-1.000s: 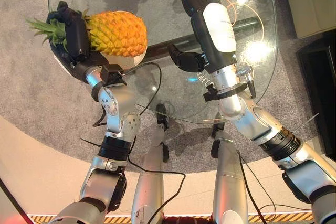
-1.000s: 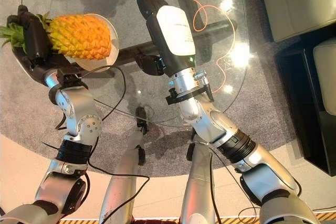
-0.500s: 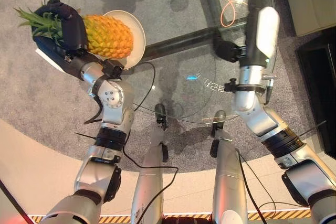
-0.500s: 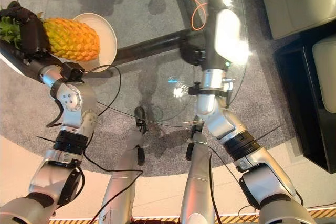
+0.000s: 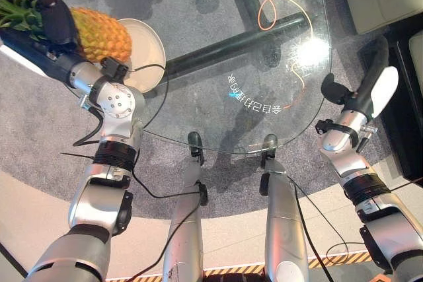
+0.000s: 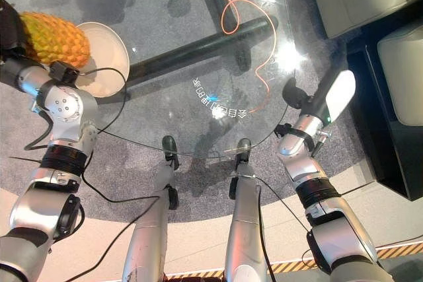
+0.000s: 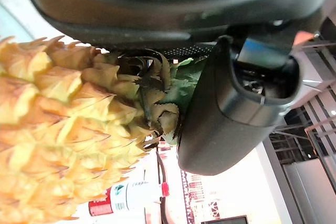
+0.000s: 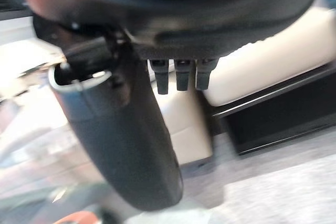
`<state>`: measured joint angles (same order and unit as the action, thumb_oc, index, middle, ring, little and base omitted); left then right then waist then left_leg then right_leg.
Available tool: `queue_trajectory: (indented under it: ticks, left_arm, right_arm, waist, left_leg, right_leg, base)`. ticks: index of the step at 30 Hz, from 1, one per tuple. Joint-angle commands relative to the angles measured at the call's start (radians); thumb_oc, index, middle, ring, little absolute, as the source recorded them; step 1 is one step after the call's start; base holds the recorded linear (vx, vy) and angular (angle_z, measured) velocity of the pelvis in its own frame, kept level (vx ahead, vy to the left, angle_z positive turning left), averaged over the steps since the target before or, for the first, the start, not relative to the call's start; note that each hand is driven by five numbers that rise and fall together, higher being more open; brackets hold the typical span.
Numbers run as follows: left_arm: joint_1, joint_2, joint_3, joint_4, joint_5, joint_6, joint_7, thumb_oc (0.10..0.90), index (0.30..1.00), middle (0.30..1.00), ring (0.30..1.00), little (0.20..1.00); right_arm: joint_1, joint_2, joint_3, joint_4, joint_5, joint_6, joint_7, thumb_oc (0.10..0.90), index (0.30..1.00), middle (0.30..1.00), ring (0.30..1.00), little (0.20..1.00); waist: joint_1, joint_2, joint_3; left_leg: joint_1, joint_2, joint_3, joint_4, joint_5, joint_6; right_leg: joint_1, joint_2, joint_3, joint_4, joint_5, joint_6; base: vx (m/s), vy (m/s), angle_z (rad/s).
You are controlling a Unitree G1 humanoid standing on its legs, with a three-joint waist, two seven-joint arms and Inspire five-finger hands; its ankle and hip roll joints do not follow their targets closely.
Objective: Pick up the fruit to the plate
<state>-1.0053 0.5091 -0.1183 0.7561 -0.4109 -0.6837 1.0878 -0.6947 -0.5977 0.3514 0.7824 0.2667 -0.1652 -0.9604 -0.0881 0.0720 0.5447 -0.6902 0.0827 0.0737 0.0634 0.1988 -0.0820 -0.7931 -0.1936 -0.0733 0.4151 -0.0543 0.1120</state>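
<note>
One heavy, stiff, prickly pineapple (image 5: 99, 33) sits gripped at its leafy crown in my left hand (image 5: 49, 19), upper left, overlapping the plate (image 5: 147, 51) on the glass table (image 5: 218, 44), while my right hand (image 5: 370, 74) hangs relaxed, empty.

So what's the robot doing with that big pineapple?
The robot's left hand is wrapped around the leafy end of the pineapple, holding it over the edge of the white plate on the round glass table. I can't tell whether the fruit is resting on the plate. The right hand holds nothing, out past the table's right edge, fingers straight.
</note>
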Motion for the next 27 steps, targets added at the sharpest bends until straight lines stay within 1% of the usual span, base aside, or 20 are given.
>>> queue_trajectory:
  ticks: [1,5,10,14,16,23,27]
  left_arm:
    - [-0.191,0.161,-0.036,0.035,0.031,-0.082,-0.002,0.100,0.300,0.300,0.300,0.200]
    - [-0.240,0.173,-0.077,0.101,0.034,-0.053,0.005,0.100,0.300,0.300,0.300,0.200]
    - [-0.260,0.180,-0.096,0.158,0.022,-0.024,-0.011,0.100,0.300,0.300,0.300,0.200]
    - [-0.275,0.183,-0.107,0.205,0.028,-0.008,-0.020,0.100,0.300,0.300,0.300,0.200]
    - [-0.287,0.188,-0.114,0.229,0.026,-0.001,-0.026,0.100,0.300,0.300,0.300,0.200]
    - [-0.294,0.195,-0.120,0.270,0.028,0.014,-0.037,0.100,0.300,0.300,0.300,0.200]
    - [-0.300,0.197,-0.124,0.284,0.028,0.019,-0.051,0.100,0.300,0.300,0.300,0.200]
  right_arm:
    - [-0.013,-0.033,-0.073,0.124,0.114,-0.107,0.025,0.800,0.900,0.900,0.900,0.900]
    - [-0.018,-0.019,-0.092,0.298,0.152,-0.124,0.104,0.800,0.900,0.900,0.900,0.900]
    - [-0.020,-0.006,-0.090,0.394,0.147,-0.086,0.154,0.800,0.900,0.900,0.900,0.900]
    - [-0.020,-0.005,-0.088,0.435,0.152,-0.046,0.190,0.800,0.900,0.900,0.900,0.900]
    - [-0.017,-0.003,-0.086,0.450,0.162,-0.038,0.212,0.800,0.900,0.900,0.900,0.900]
    - [-0.009,0.011,-0.077,0.455,0.141,-0.041,0.235,0.800,0.900,0.900,0.900,0.900]
    - [-0.016,0.015,-0.068,0.446,0.132,-0.031,0.237,0.800,0.900,0.900,0.900,0.900]
  waist:
    - [0.006,-0.060,-0.025]
    - [0.006,-0.062,-0.025]
    - [0.004,-0.063,-0.025]
    - [-0.001,-0.067,-0.025]
    - [-0.003,-0.069,-0.025]
    - [-0.010,-0.073,-0.025]
    - [-0.011,-0.075,-0.025]
  left_leg:
    - [-0.011,-0.029,0.043,0.119,-0.146,-0.010]
    - [-0.023,-0.022,0.044,0.133,-0.147,-0.010]
    - [-0.031,-0.018,0.044,0.146,-0.149,-0.010]
    - [-0.037,-0.013,0.044,0.151,-0.149,-0.011]
    - [-0.044,-0.012,0.043,0.155,-0.151,-0.010]
    - [-0.066,-0.008,0.041,0.171,-0.155,-0.008]
    - [-0.076,-0.008,0.040,0.175,-0.154,-0.010]
  right_leg:
    - [0.050,0.062,-0.050,-0.134,0.047,-0.017]
    - [0.042,0.064,-0.051,-0.130,0.050,-0.019]
    - [0.036,0.066,-0.047,-0.125,0.052,-0.020]
    - [0.029,0.066,-0.043,-0.124,0.054,-0.019]
    - [0.023,0.067,-0.043,-0.124,0.055,-0.018]
    - [-0.002,0.072,-0.034,-0.116,0.056,-0.018]
    - [-0.009,0.072,-0.030,-0.118,0.059,-0.016]
  base:
    - [0.00,0.000,0.00]
    - [0.00,0.000,0.00]
    - [0.00,0.000,0.00]
    - [0.00,0.000,0.00]
    - [0.00,0.000,0.00]
    - [0.00,0.004,0.00]
    - [0.00,0.000,0.00]
